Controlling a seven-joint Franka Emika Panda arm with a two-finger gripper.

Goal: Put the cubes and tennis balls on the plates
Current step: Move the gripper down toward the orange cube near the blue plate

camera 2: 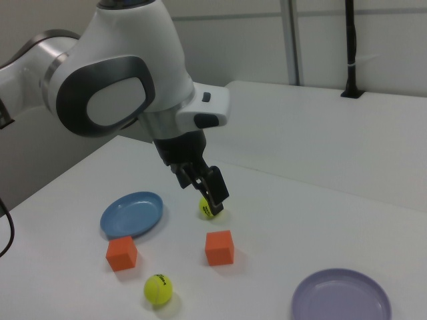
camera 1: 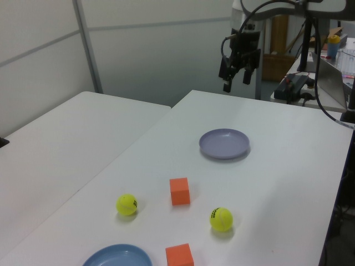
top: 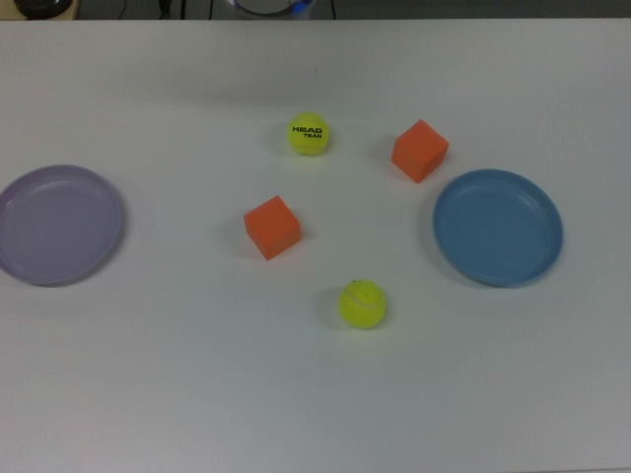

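Nothing is on a plate yet, so I judge I am at the very start: picking a first object and going down for it. My gripper (camera 1: 235,82) hangs high above the table, empty, its two fingers spread apart and pointing down, carrying nothing. In the left view everything lies below it and nearer the camera: the lilac plate (camera 1: 224,143) is closest beneath, then the middle cube (camera 1: 179,191) and the two tennis balls, the printed ball (camera 1: 126,204) and the plain ball (camera 1: 221,219), with the second cube (camera 1: 179,256) and the blue plate (camera 1: 116,256) farthest from the hand. All four pieces sit apart on the white table (top: 177,374), none touching a plate. My next move, as I see it, calls for a long descent and a travel away from the lilac plate, centring the open fingers over one piece, probably the middle cube, squared to its faces.
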